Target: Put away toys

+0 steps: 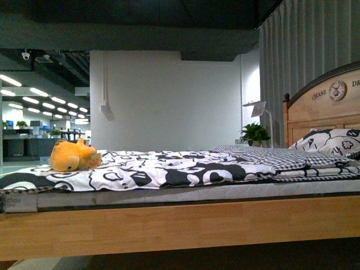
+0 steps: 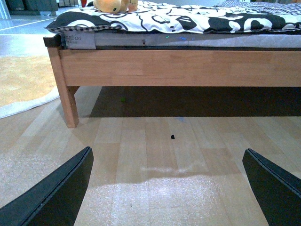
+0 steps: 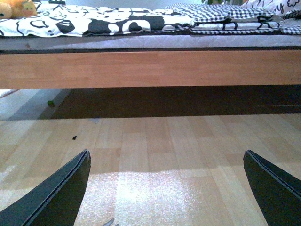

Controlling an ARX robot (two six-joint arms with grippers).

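Observation:
An orange-yellow plush toy (image 1: 72, 155) lies on the black-and-white duvet near the foot end of the bed, at the left of the front view. It also shows at the edge of the left wrist view as the toy (image 2: 111, 5) and in a corner of the right wrist view as the toy (image 3: 17, 8). My left gripper (image 2: 168, 188) hangs open low over the wooden floor, well short of the bed. My right gripper (image 3: 167, 190) is open too, over the floor, with nothing between its fingers. Neither arm shows in the front view.
The bed's wooden side rail (image 1: 180, 225) spans the front view, with the headboard (image 1: 323, 107) and pillow (image 1: 329, 142) at the right. A bed leg (image 2: 66, 103) and a yellow round rug (image 2: 23, 84) sit at the foot end. A potted plant (image 1: 256, 134) stands behind.

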